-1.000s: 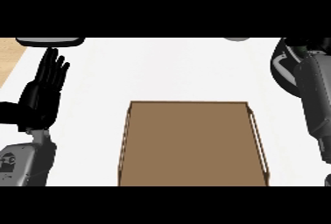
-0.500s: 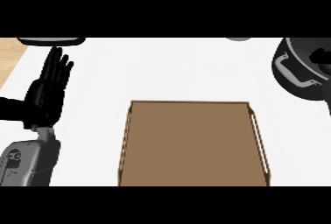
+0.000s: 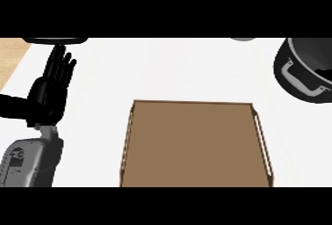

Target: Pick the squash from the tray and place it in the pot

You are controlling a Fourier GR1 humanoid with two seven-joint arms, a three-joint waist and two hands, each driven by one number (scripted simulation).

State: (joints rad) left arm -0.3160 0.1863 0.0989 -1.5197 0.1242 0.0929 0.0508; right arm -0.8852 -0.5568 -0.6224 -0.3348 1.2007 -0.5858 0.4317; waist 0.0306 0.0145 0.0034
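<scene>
Brown tray between left robot hand and pot.

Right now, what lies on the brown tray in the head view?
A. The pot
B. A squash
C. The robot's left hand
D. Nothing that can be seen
D: the tray shows only its bare brown surface; the pot stands apart at the upper right, and the left hand rests open at the left edge, fingers up.
</scene>
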